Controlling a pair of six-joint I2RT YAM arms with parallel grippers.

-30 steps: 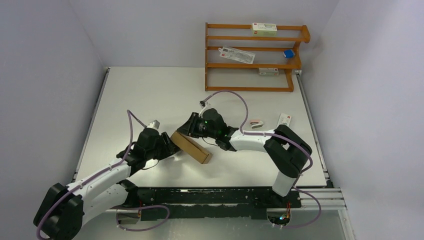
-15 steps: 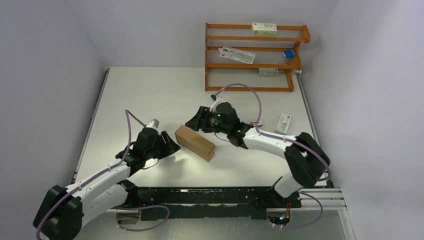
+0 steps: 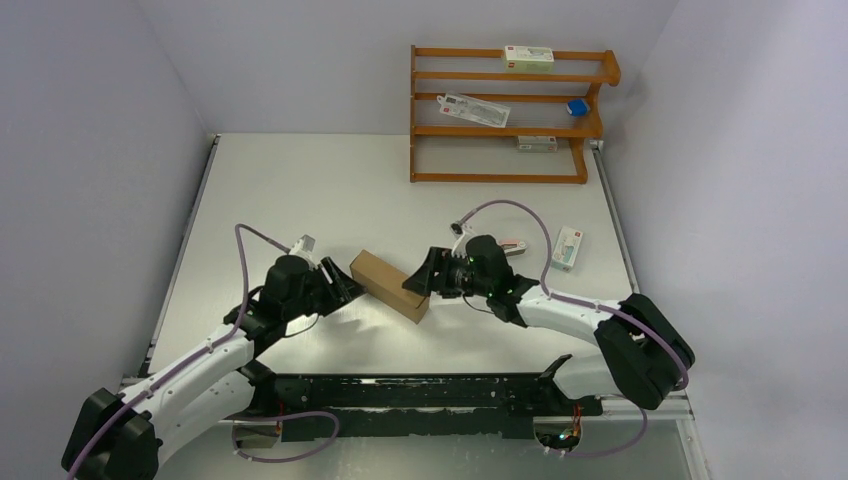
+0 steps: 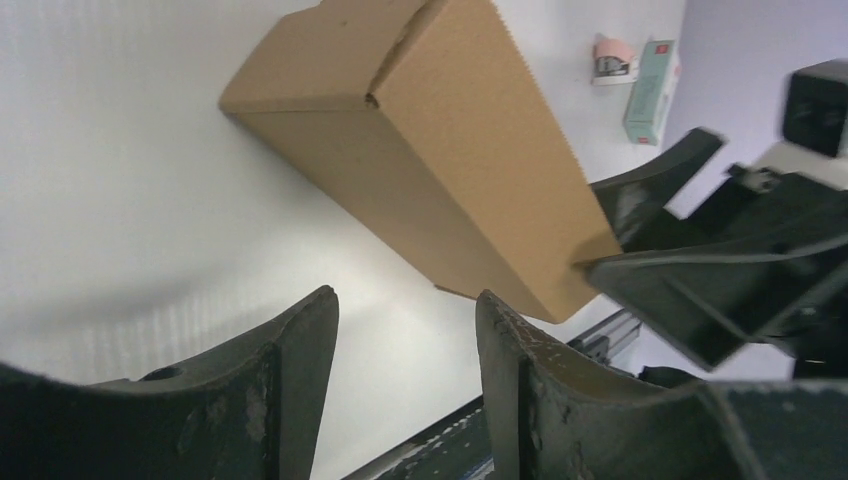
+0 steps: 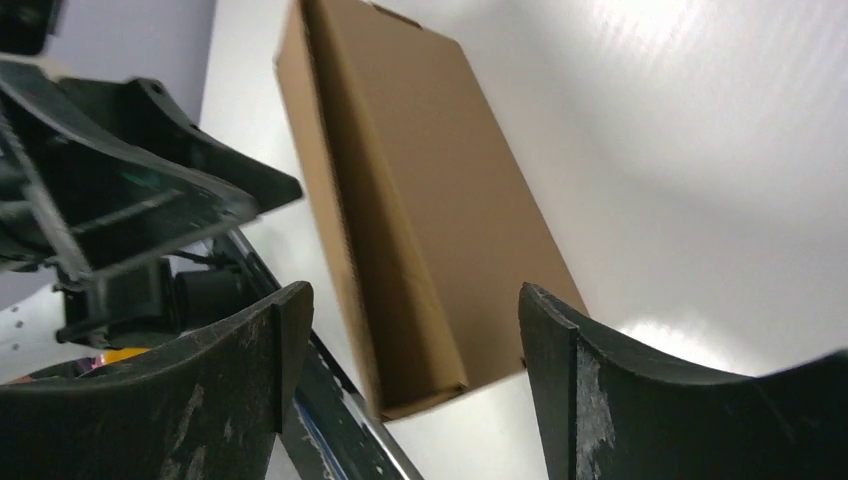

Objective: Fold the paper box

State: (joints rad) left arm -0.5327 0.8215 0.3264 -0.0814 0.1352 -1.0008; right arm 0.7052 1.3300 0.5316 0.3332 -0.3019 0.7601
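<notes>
The paper box (image 3: 388, 285) is a slim open brown carton lying flat on the white table, slanting from far left to near right. My left gripper (image 3: 345, 290) stands open just off its left end, touching nothing. In the left wrist view the paper box (image 4: 430, 150) lies beyond the left gripper (image 4: 405, 300). My right gripper (image 3: 418, 282) is open wide at the box's near right end. In the right wrist view that end of the paper box (image 5: 420, 220) lies ahead of the right gripper (image 5: 412, 295), between the lines of its fingers, which do not clamp it.
A wooden shelf (image 3: 505, 110) stands at the back of the table with small white cartons and a blue thing on it. On the table's right lie a white-green carton (image 3: 567, 247) and a small pink item (image 3: 512, 245). The black base rail (image 3: 430, 390) runs along the near edge.
My right gripper has opened, moved away from the box's far left part and swung round to its near right end. The box now lies flat. My left gripper opened slightly.
</notes>
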